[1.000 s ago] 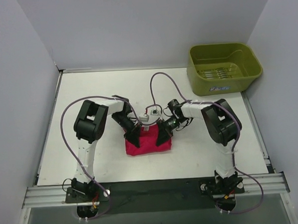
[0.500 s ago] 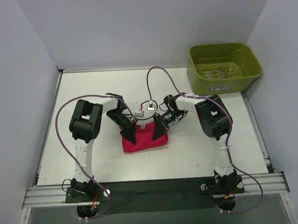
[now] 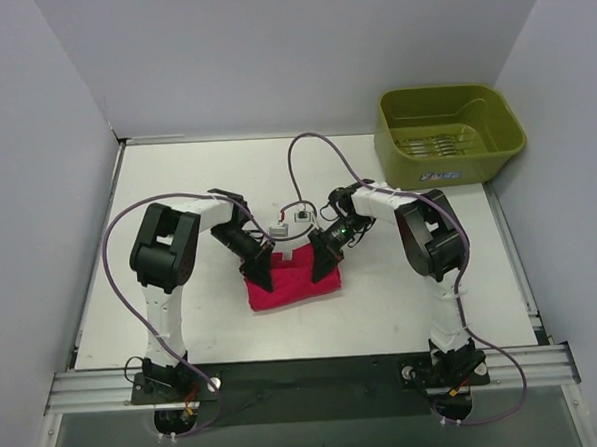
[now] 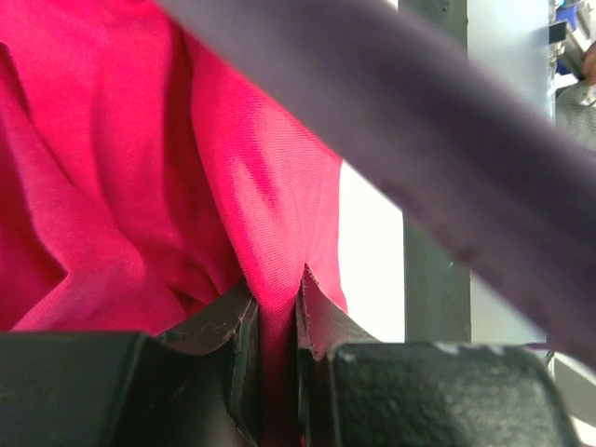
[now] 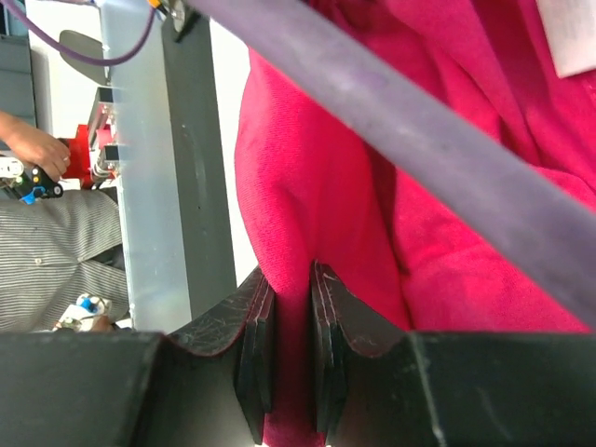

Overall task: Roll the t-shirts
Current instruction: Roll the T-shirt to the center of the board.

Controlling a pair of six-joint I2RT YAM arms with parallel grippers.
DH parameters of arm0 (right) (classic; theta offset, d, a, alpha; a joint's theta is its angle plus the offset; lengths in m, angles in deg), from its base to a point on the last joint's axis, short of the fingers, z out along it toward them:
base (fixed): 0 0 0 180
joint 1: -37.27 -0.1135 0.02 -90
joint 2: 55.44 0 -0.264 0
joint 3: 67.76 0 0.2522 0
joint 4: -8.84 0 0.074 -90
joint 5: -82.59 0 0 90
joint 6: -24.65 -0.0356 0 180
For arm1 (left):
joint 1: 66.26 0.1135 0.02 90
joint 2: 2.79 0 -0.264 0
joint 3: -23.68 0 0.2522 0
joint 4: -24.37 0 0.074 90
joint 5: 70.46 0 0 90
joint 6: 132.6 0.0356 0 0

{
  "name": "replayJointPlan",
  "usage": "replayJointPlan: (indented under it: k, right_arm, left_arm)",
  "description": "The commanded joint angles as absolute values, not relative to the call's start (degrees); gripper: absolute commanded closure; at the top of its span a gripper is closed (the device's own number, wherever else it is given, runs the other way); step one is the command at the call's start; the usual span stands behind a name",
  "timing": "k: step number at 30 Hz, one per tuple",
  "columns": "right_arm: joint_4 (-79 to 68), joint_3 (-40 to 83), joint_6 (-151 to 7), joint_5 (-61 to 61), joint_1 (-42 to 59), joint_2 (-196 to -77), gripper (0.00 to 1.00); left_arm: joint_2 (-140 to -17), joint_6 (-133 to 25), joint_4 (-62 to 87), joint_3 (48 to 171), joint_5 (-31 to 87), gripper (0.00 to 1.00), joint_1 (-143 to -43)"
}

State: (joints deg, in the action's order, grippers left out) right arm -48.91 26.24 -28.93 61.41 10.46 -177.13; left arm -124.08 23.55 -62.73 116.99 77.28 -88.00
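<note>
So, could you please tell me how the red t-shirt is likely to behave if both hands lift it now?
Probably floppy: the t-shirt folds and creases deeply around the left hand and right hand. It would likely sag between the two pinches. It looks thin and light, so unlikely to slip free, though loose layers may unfold.

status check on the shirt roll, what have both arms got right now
Left pincer shut on t-shirt, left edge. Right pincer shut on its right edge. Shirt lies bunched on the table between them. Olive bin apart, far right.
</note>
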Motion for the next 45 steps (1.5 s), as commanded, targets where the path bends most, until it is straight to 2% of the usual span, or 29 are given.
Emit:
replayJointPlan:
  k: [1, 11, 16, 18, 19, 23, 27, 32, 34, 35, 36, 37, 39, 40, 45]
  right_arm:
    - [-58.3, 25.4, -36.2, 47.8, 16.3, -180.9, 0.93]
    - [-58.5, 27.7, -41.9, 39.6, 14.4, -184.8, 0.93]
    - [-59.9, 31.7, -45.7, 37.1, 13.4, -189.0, 0.93]
    - [-62.7, 34.7, -45.1, 36.2, 12.0, -191.7, 0.93]
    - [-63.5, 35.4, -45.0, 36.0, 11.6, -192.5, 0.94]
    - [-65.4, 37.9, -44.6, 35.1, 10.8, -194.6, 0.94]
    - [-68.5, 41.3, -42.2, 34.9, 9.7, -196.5, 0.95]
    - [-70.9, 43.6, -40.6, 36.0, 10.0, -197.8, 0.96]
    - [-70.9, 43.6, -40.8, 36.2, 10.1, -198.3, 0.96]
    - [-71.0, 43.6, -40.9, 36.4, 10.1, -198.3, 0.96]
    - [-71.2, 43.7, -40.9, 36.4, 10.1, -198.5, 0.96]
    - [-71.2, 43.6, -41.0, 36.5, 10.1, -198.6, 0.96]
    - [-71.4, 43.6, -41.3, 36.7, 10.2, -199.0, 0.95]
    - [-71.4, 43.8, -41.5, 36.7, 10.3, -199.1, 0.95]
    - [-71.3, 44.3, -42.6, 35.7, 9.8, -199.9, 0.95]
  left_arm:
    - [-116.5, 31.4, -79.5, 112.1, 73.9, 1.00, -87.4]
    - [-123.2, 34.5, -79.6, 107.3, 69.2, 1.00, -89.0]
    - [-123.0, 38.8, -79.8, 103.8, 65.9, 0.75, -88.7]
    - [-120.9, 38.8, -79.7, 104.1, 66.0, 0.69, -88.2]
    - [-120.0, 38.0, -79.1, 105.1, 66.0, 0.61, -87.6]
    - [-115.3, 35.5, -79.0, 109.4, 61.8, 0.52, -85.9]
    - [-109.2, 32.8, -77.5, 112.4, 53.8, 0.51, -84.5]
    - [-96.5, 18.8, -63.8, 110.3, 46.0, 0.53, -84.6]
    - [-91.8, 8.4, -53.0, 106.5, 41.8, 0.46, -84.9]
    - [-89.1, 4.6, -48.8, 104.7, 39.5, 0.35, -85.2]
    - [-84.4, 1.2, -45.5, 102.9, 37.3, 0.30, -85.9]
    - [-82.2, -3.6, -41.0, 98.9, 34.0, 0.18, -86.6]
    - [-76.9, -8.5, -38.0, 95.3, 30.4, 0.05, -88.6]
    - [-75.6, -11.6, -36.8, 92.4, 28.4, 0.03, -89.2]
    - [-67.6, -16.9, -34.5, 86.1, 23.8, 0.03, -95.3]
